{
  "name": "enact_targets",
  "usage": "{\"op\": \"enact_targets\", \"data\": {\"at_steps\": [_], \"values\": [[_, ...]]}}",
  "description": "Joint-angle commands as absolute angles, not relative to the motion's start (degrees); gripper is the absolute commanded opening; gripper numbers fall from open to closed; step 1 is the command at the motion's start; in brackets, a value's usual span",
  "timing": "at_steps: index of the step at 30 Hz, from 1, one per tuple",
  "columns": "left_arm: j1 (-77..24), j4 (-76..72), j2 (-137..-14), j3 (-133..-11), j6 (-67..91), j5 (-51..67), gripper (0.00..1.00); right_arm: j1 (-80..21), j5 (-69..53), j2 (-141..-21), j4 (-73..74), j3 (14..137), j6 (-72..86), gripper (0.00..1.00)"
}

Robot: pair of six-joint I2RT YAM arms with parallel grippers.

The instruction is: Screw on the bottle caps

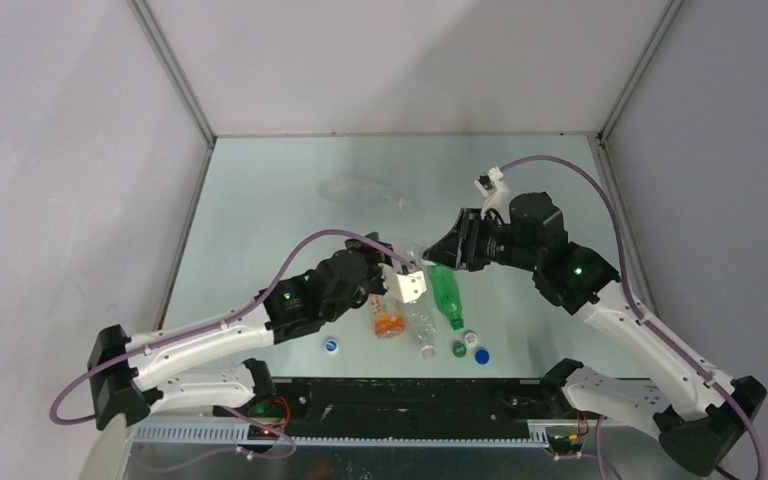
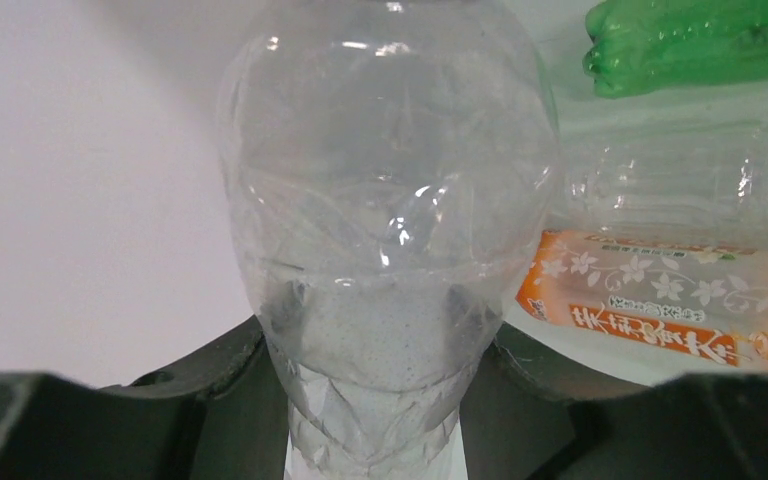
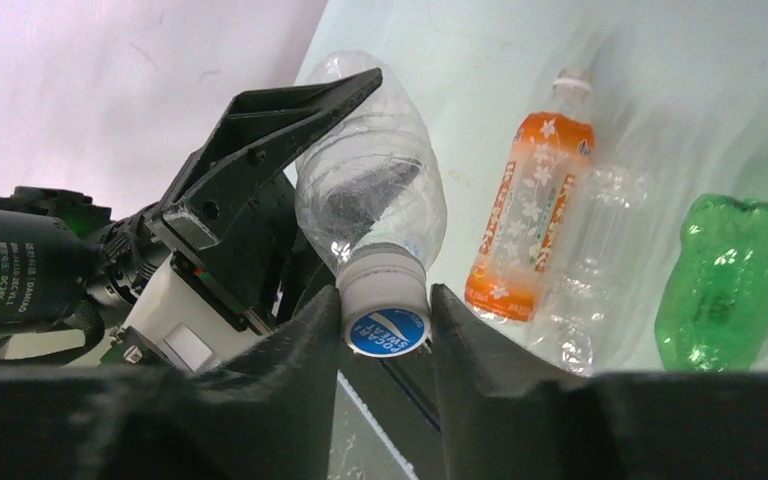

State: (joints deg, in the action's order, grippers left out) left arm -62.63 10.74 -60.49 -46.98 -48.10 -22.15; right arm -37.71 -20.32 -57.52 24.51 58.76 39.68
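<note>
My left gripper (image 1: pixel 400 277) is shut on the body of a clear bottle (image 2: pixel 390 190) and holds it above the table. In the right wrist view that bottle (image 3: pixel 370 190) points its neck at my right gripper (image 3: pixel 385 322), whose jaws are closed on each side of the blue-and-white cap (image 3: pixel 386 318) sitting on the neck. In the top view the two grippers meet over the table's middle, with the right gripper (image 1: pixel 442 252) just right of the left one. The left gripper also shows in its own view (image 2: pixel 375 410).
An orange labelled bottle (image 1: pixel 390 320), a clear bottle (image 1: pixel 422 327) and a green bottle (image 1: pixel 446 293) lie side by side below the grippers. Another clear bottle (image 1: pixel 365 192) lies at the back. Loose caps lie near the front edge: blue-and-white (image 1: pixel 332 346), white (image 1: pixel 470 337), green (image 1: pixel 458 349), blue (image 1: pixel 482 355).
</note>
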Motion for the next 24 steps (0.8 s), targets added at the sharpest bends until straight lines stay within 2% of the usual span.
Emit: {"op": "enact_targets", "data": {"at_steps": [1, 2, 4, 6, 10, 15, 24], "values": [[-62.29, 8.70, -60.13, -49.50, -48.17, -20.01, 0.00, -36.51, -15.14, -53.98, 18.34, 60.16, 34.04, 0.45], [-60.51, 12.06, -60.12, -50.50, -47.11, -16.38, 0.00, -36.49, -16.31, -53.31, 17.83, 60.18, 30.25, 0.54], [-57.33, 17.21, -60.08, -52.25, -44.52, -9.31, 0.00, -36.70, -19.06, -51.25, 18.10, 60.20, 19.69, 0.62], [-54.40, 22.38, -60.56, -54.49, -42.52, -1.57, 0.01, -36.85, -22.34, -49.54, 19.41, 60.18, 9.40, 0.65], [-49.88, 32.35, -63.15, -59.21, -41.80, 12.32, 0.02, -37.70, -32.09, -46.87, 24.37, 60.16, -11.23, 0.65], [-48.47, 40.97, -67.57, -64.61, -42.61, 21.22, 0.03, -40.95, -35.33, -46.35, 30.90, 59.97, -32.68, 0.65], [-48.57, 42.44, -68.85, -66.57, -42.41, 24.52, 0.03, -42.80, -37.94, -49.15, 33.08, 59.95, -40.36, 0.59]]}}
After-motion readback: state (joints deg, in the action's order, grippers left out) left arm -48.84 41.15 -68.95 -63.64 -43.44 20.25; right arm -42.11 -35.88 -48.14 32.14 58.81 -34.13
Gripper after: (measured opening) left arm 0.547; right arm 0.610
